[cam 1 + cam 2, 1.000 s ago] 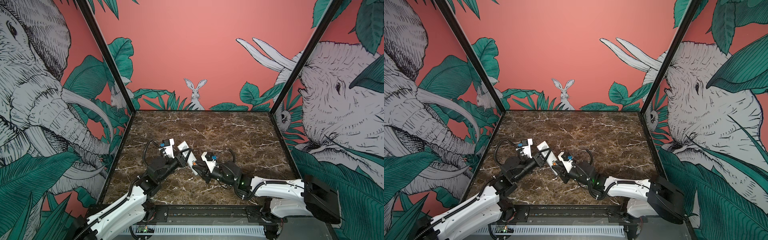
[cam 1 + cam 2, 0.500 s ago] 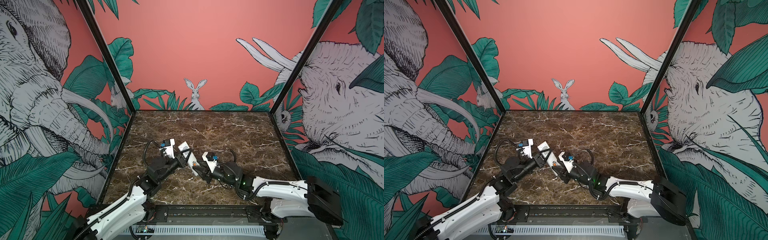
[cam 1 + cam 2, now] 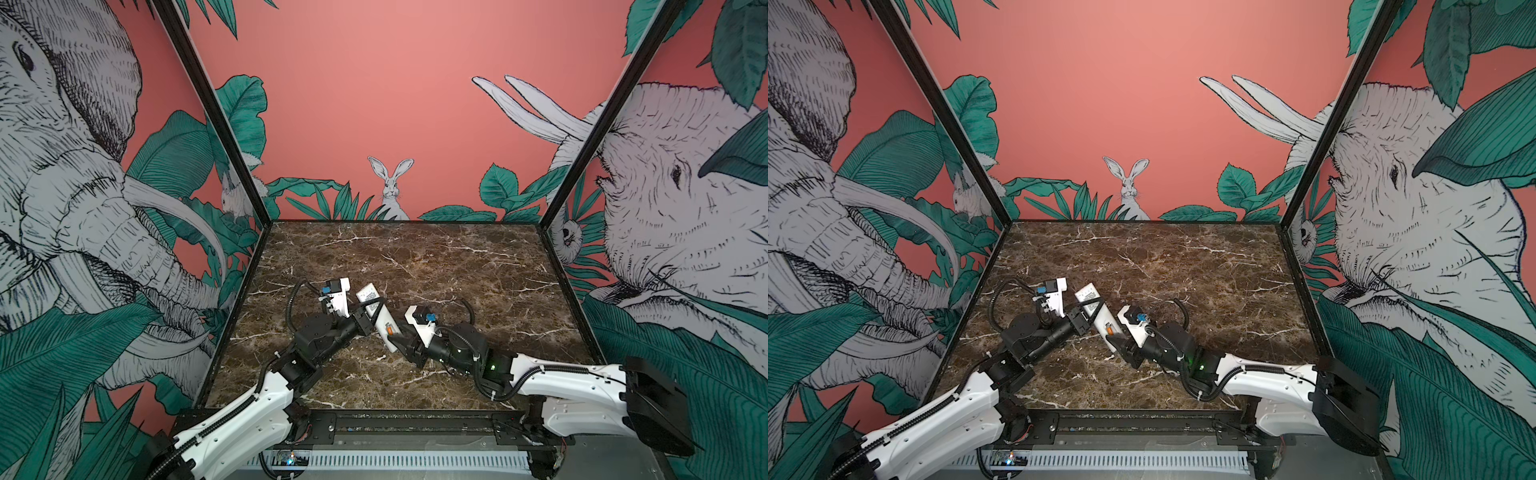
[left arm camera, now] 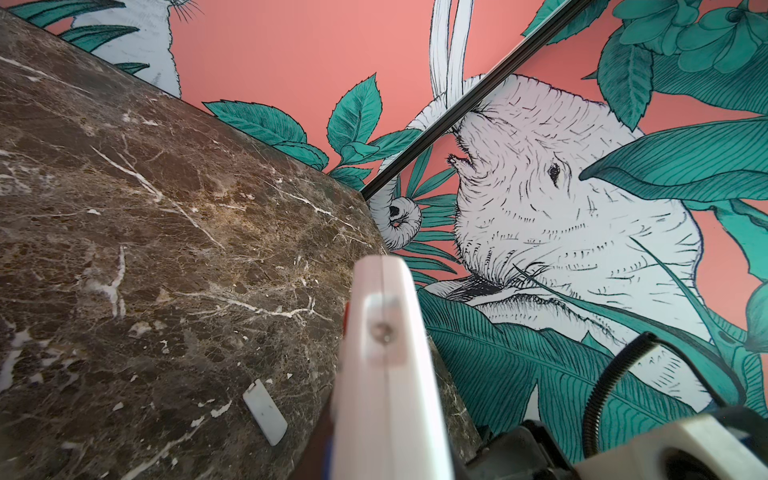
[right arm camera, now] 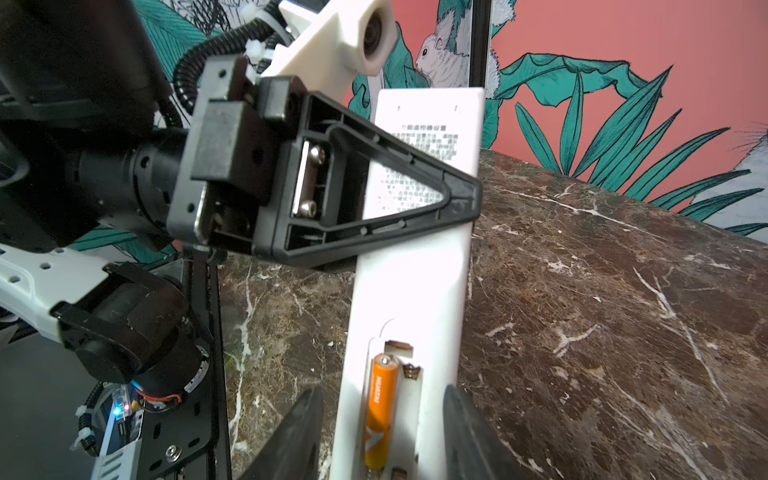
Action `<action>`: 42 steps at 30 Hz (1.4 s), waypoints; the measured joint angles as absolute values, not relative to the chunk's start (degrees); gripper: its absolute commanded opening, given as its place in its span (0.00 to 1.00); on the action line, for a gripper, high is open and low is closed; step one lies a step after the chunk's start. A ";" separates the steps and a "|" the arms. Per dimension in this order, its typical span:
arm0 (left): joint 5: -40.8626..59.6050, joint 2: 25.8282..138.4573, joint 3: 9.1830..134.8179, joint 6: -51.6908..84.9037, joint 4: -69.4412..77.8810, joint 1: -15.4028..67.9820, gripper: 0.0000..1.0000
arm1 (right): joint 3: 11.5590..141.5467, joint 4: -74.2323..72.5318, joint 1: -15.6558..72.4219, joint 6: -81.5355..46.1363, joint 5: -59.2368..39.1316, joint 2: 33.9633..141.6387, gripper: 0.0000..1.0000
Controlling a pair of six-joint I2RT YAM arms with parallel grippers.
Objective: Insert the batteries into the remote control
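— Why are the left jaws clenching the remote [image 5: 409, 291]?
— Steadying it for loading. The right jaws are standing released astride its end, one battery [image 5: 380, 409] sitting bedded between them.

Soft, even light is filling both top views. The remote control [image 5: 409, 286] is glaring white in my right wrist view, blurring in my left.

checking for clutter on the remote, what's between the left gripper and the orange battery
Just bare white back of the remote, in the right wrist view; nothing else between the left gripper and the battery.
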State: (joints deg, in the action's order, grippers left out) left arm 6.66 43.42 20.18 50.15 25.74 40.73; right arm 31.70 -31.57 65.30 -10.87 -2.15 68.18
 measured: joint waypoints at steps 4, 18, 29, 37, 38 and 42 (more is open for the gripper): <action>6.70 43.42 20.14 50.22 25.74 40.73 0.00 | 31.79 -28.73 65.34 -8.10 -4.05 65.93 0.50; 8.38 42.39 20.05 50.13 25.65 40.73 0.00 | 47.27 2.92 65.65 13.89 -9.34 58.30 0.43; 10.59 40.64 20.05 49.25 23.94 40.73 0.00 | 55.68 19.20 65.65 26.33 -7.44 66.00 0.33; 11.55 40.84 20.05 49.23 23.66 40.73 0.00 | 56.21 19.62 65.65 29.17 -6.20 66.48 0.29; 11.60 40.88 20.05 49.23 23.64 40.73 0.00 | 56.21 19.62 65.65 29.28 -6.17 66.52 0.29; 11.62 41.19 20.05 49.23 23.68 40.73 0.00 | 56.21 19.46 65.65 29.82 -6.20 66.87 0.29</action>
State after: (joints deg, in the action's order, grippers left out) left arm 11.62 41.19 20.05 49.23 23.68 40.73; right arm 56.21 19.46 65.65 29.82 -6.20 66.87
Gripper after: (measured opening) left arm 0.216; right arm 0.291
